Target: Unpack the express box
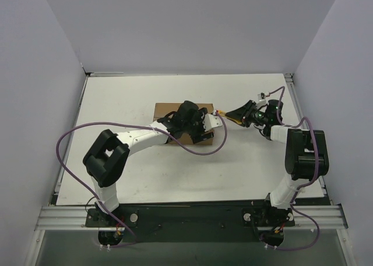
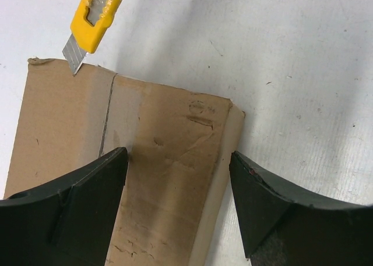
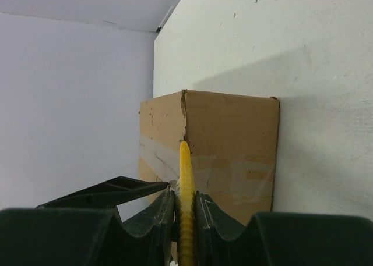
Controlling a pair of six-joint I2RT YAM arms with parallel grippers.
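Observation:
The express box (image 1: 166, 112) is a brown carton lying mid-table with its flaps shut and clear tape along the seam. In the left wrist view the box top (image 2: 157, 155) fills the lower left. My left gripper (image 2: 178, 161) is open, one finger over the box top, the other over the table beside the box's edge. My right gripper (image 3: 185, 193) is shut on a yellow utility knife (image 3: 185, 167). The knife (image 2: 93, 16) points at the box, its blade tip at the box's top edge near the taped seam. My right gripper (image 1: 240, 113) is right of the box.
White tabletop (image 1: 145, 167) with grey walls on the left, back and right. A purple cable (image 1: 198, 151) loops from the left arm over the table in front of the box. The right arm's base column (image 1: 303, 155) stands at the front edge, right of centre.

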